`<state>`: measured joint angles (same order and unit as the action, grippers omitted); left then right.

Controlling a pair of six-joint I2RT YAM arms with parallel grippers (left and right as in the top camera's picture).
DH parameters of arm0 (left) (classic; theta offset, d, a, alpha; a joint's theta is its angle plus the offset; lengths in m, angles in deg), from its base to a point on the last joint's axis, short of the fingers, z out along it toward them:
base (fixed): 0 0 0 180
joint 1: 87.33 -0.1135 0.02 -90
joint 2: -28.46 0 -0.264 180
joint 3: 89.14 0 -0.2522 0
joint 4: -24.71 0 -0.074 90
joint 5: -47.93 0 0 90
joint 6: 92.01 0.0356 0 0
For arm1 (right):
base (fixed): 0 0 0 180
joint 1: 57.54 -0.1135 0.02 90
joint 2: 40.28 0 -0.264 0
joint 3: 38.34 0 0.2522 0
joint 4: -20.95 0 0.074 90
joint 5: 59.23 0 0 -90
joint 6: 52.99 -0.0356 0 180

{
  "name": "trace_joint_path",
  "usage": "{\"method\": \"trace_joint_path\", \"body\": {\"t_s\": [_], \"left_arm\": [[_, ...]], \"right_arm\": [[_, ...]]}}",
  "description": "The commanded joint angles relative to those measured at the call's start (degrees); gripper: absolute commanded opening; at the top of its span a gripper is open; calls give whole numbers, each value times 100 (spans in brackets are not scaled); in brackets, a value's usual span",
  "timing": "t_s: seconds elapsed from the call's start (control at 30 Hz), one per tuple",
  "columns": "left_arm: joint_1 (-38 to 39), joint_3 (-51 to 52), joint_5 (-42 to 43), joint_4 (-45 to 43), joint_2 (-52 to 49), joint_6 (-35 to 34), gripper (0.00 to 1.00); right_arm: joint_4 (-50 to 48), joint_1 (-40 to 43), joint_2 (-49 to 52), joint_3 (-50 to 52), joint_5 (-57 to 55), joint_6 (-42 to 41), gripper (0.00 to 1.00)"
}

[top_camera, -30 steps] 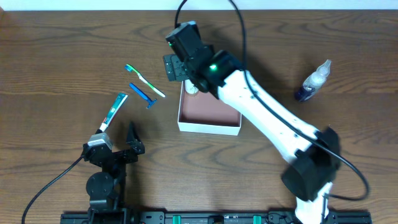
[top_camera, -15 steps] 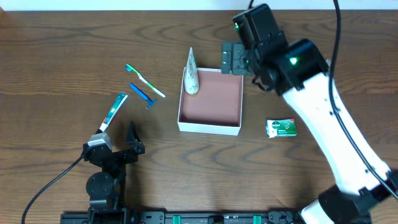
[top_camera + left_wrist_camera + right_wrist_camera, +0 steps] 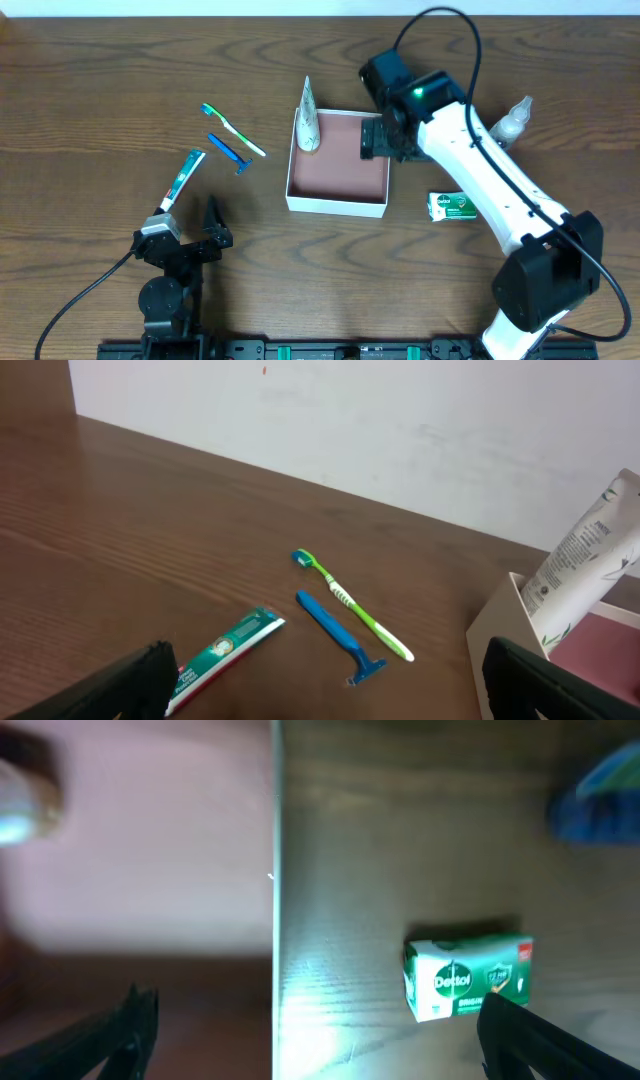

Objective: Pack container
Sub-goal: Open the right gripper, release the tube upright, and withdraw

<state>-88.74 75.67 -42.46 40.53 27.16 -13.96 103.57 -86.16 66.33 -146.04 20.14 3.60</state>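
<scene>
Right claw (image 3: 372, 140): spread, empty, with the right wall of the container (image 3: 337, 170) directly beneath it. Left claw (image 3: 196, 240): spread, empty, container well ahead to its right. Container judged light, thin-walled, crushable and apt to slide; pinch one wall gently, near a corner.

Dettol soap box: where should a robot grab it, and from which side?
Probably from straight above, pinching across the two long sides of the Dettol soap box at mid-length. It lies flat on the table, a low rectangular block with bare wood along both long sides.

The green soap box (image 3: 465, 978) reads "Dettol".
</scene>
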Motion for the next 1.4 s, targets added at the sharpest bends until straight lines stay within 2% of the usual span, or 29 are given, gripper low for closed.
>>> {"method": "trace_joint_path", "body": {"t_s": [0.0, 0.2, 0.63, 1.37], "left_arm": [[-28, 120, -90, 201, -7, 50, 98], [-28, 120, -90, 201, -7, 50, 98], [-28, 120, -92, 201, -7, 50, 98], [-28, 120, -90, 201, -7, 50, 98]], "right_arm": [[-170, -4, 35, 374, 90, -192, 99], [-546, -7, 35, 782, 168, -190, 99], [-619, 24, 35, 1093, -199, -116, 99], [-780, 385, 35, 1091, -396, 968, 99]]}}
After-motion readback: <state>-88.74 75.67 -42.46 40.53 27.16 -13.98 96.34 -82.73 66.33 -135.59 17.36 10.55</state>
